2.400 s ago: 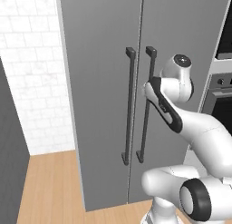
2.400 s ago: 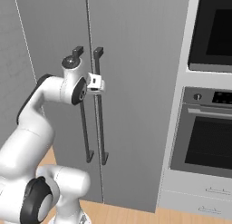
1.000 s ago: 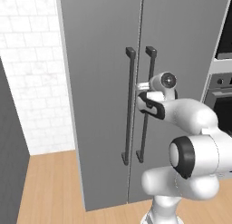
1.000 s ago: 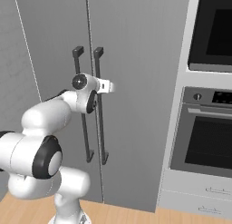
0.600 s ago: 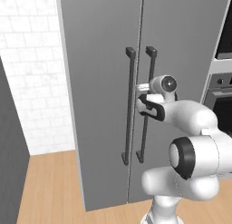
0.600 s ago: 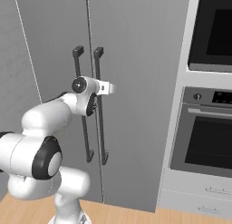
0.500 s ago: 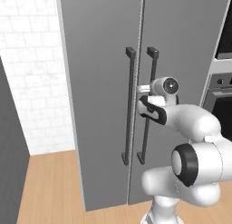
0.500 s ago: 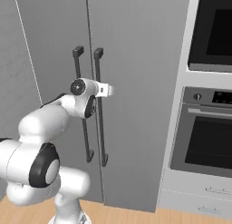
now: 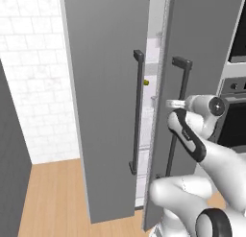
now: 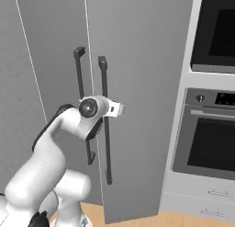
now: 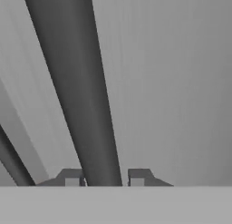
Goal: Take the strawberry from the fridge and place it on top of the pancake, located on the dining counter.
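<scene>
The fridge (image 9: pixel 105 87) is a tall grey two-door unit, and its right door (image 10: pixel 147 83) stands slightly ajar. My gripper (image 9: pixel 175 104) is shut on that door's dark vertical handle (image 9: pixel 181 87), about a third of the way down the bar. In the right base view the gripper (image 10: pixel 107 112) clasps the same handle (image 10: pixel 105 143). The hand view has the handle (image 11: pixel 81 91) running between the two fingertips of the gripper (image 11: pixel 104 177). White shelves show through the gap. The strawberry is hidden. The pancake and the dining counter are out of view.
A small yellow fruit (image 9: pixel 146 81) sits on a shelf inside the gap. A built-in oven (image 10: pixel 206 143) stands right of the fridge, with another dark window (image 10: pixel 215 33) above it. A white tiled wall (image 9: pixel 33 87) and wood floor (image 9: pixel 53 197) lie to the left.
The gripper closed on the right door's handle and pulled back. That door has swung out, opening a gap that shows the shelves inside.
</scene>
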### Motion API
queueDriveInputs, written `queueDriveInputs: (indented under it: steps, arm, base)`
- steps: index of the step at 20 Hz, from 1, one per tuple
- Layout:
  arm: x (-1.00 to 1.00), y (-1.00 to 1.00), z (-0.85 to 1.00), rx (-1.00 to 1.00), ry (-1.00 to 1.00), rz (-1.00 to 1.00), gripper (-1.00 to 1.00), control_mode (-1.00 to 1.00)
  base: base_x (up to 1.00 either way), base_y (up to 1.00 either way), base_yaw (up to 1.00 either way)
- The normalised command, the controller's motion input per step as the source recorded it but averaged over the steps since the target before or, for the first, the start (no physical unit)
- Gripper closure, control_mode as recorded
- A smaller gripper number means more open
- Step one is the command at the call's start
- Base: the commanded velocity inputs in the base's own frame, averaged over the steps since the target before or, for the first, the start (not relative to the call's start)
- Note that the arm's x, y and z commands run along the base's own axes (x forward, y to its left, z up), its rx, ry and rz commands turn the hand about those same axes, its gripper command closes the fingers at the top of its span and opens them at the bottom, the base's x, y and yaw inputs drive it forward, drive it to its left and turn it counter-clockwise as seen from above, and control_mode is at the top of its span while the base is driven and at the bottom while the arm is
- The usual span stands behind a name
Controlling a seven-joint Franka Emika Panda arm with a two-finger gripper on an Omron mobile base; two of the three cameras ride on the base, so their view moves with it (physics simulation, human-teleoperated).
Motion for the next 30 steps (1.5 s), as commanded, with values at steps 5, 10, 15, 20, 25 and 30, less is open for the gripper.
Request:
queueDriveInputs:
  steps: [5, 10, 15, 20, 25, 30]
  arm:
    - [-0.93, -1.0, 0.08, 0.13, 0.21, -0.09, 1.0, -1.0]
    - [-0.89, -1.0, 0.1, 0.14, 0.22, -0.11, 1.0, -1.0]
    - [-0.99, -0.52, 0.31, 0.08, 0.03, -0.04, -1.0, -1.0]
    - [-0.92, 0.5, 0.64, -0.2, -0.03, 0.05, -1.0, -1.0]
    - [-0.35, 0.94, 0.14, -0.41, 0.2, 0.11, -1.0, -1.0]
    - [0.35, 0.5, -0.05, -0.5, 0.76, 0.06, -1.0, -1.0]
  base:
    - [0.0, 0.0, 0.0]
    - [0.0, 0.0, 0.0]
    - [0.0, 0.0, 0.0]
    - [0.0, 0.0, 0.0]
    - [0.0, 0.0, 0.0]
    - [0.0, 0.0, 0.0]
